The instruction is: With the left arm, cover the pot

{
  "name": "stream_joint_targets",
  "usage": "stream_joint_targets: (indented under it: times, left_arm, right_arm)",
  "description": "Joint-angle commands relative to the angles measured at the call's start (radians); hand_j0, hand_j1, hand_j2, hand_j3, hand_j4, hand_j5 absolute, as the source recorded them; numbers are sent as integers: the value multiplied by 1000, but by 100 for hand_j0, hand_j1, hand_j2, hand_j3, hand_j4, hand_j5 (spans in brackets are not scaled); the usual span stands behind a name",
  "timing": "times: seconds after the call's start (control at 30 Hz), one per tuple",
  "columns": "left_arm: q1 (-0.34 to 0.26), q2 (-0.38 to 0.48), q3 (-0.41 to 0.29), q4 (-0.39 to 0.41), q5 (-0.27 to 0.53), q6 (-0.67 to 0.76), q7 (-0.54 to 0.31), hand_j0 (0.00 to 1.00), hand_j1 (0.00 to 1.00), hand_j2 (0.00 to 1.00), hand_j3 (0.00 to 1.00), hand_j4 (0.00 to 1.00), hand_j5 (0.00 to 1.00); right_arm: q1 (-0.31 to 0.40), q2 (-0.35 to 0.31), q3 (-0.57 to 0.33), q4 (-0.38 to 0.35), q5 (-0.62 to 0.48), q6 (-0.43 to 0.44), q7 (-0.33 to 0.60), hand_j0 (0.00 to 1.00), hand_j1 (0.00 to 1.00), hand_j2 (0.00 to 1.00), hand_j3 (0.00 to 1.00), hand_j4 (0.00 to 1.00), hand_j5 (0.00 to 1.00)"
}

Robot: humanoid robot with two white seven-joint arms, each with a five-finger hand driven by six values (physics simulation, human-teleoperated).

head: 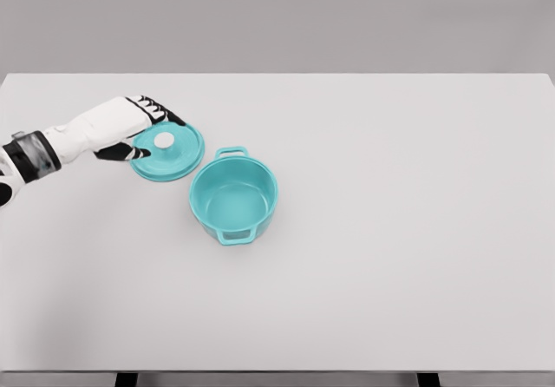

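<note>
A teal pot stands uncovered on the white table, left of the middle, with one handle toward the back and one toward the front. Its teal lid with a white knob lies flat on the table just behind and left of the pot. My left hand comes in from the left edge and rests at the lid's left side. The black-tipped fingers reach over the lid's far rim and the thumb sits at its near rim, close to the knob. Whether they press on the lid is unclear.
</note>
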State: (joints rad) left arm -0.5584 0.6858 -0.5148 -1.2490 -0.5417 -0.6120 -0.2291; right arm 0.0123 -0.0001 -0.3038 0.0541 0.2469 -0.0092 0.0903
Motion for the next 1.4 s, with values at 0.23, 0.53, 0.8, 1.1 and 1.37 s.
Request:
stream_joint_targets:
  times: [0.23,0.53,0.8,1.1,1.37]
  left_arm:
    - [-5,-9,-10,34,-21,1,1,75,75,75,75,75,75]
    - [-40,-15,-40,71,-23,1,1,75,75,75,75,75,75]
    - [-44,-52,-40,95,-50,1,1,74,74,74,74,74,74]
    - [-63,-74,-40,138,-75,1,1,73,73,73,73,73,73]
    - [-66,-94,-40,171,-95,1,1,73,73,73,73,73,73]
  right_arm:
    - [-2,0,0,0,0,0,0,100,100,100,100,100,100]
    - [0,0,0,0,0,0,0,100,100,100,100,100,100]
    - [0,0,0,0,0,0,0,100,100,100,100,100,100]
    - [0,0,0,0,0,0,0,100,100,100,100,100,100]
    - [0,0,0,0,0,0,0,100,100,100,100,100,100]
